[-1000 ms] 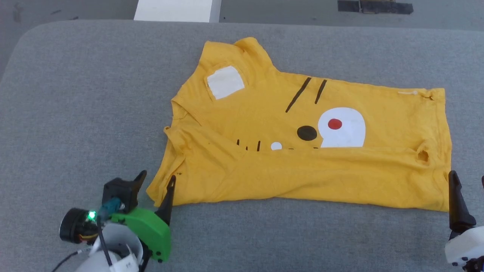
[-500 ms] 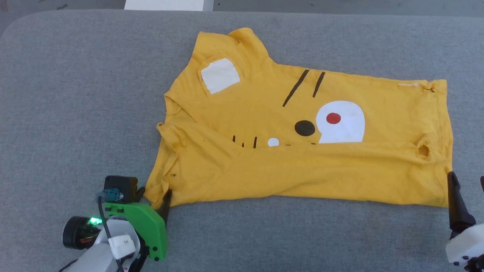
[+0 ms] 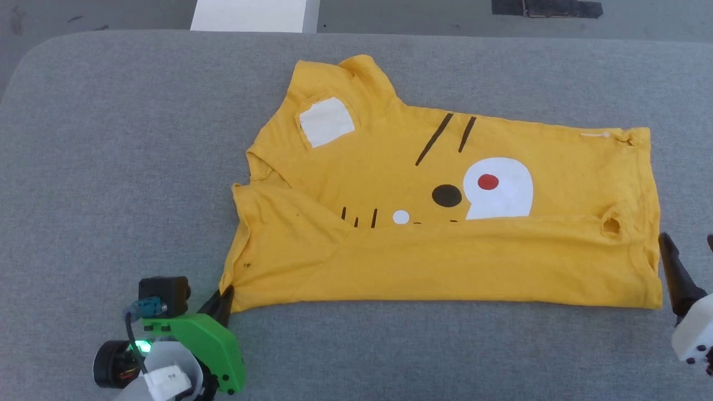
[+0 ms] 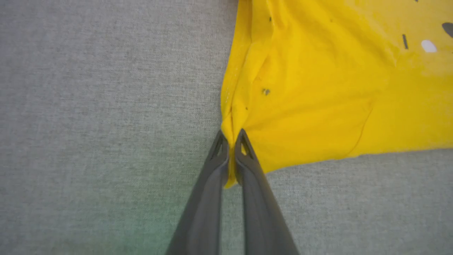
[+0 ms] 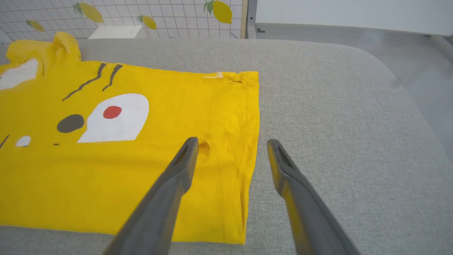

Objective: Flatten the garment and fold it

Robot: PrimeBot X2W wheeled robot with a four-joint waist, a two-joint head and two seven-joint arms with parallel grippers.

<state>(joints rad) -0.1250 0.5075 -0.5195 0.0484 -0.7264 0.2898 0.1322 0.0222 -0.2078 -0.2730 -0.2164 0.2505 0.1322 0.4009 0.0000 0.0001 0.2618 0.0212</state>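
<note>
Across the middle of the broad grey fabric-covered table (image 3: pixel 111 139) lies the bright yellow short-sleeved cotton T-shirt (image 3: pixel 390 262). Its collar end points to the robot's left and its hem to the right. The near long side is lapped up over the lower half of the cartoon face print (image 3: pixel 490 189).

And here's the change! A second ago the left gripper (image 4: pixel 230 136) stood with its dark fingers wide apart, straddling the near left corner of the shirt. Now they have snapped together, and the left wrist view shows a thin ridge of yellow cloth pinched between the tips, with creases fanning out from the bite. That corner is caught.

Over on the other side, the right gripper (image 5: pixel 232 142) is spread as wide as it was. One finger hangs over the shirt beside the small ragged hole (image 5: pixel 204 147) and the other over bare table, with the hem edge running between them. It has hold of nothing, and it hangs clear above the cloth.

So that's one corner secured out of two, by the look of it. The shirt is likely to pull out flat only once the right fingers close on the hem too. A tug from the left alone would probably just drag and bunch it.
</note>
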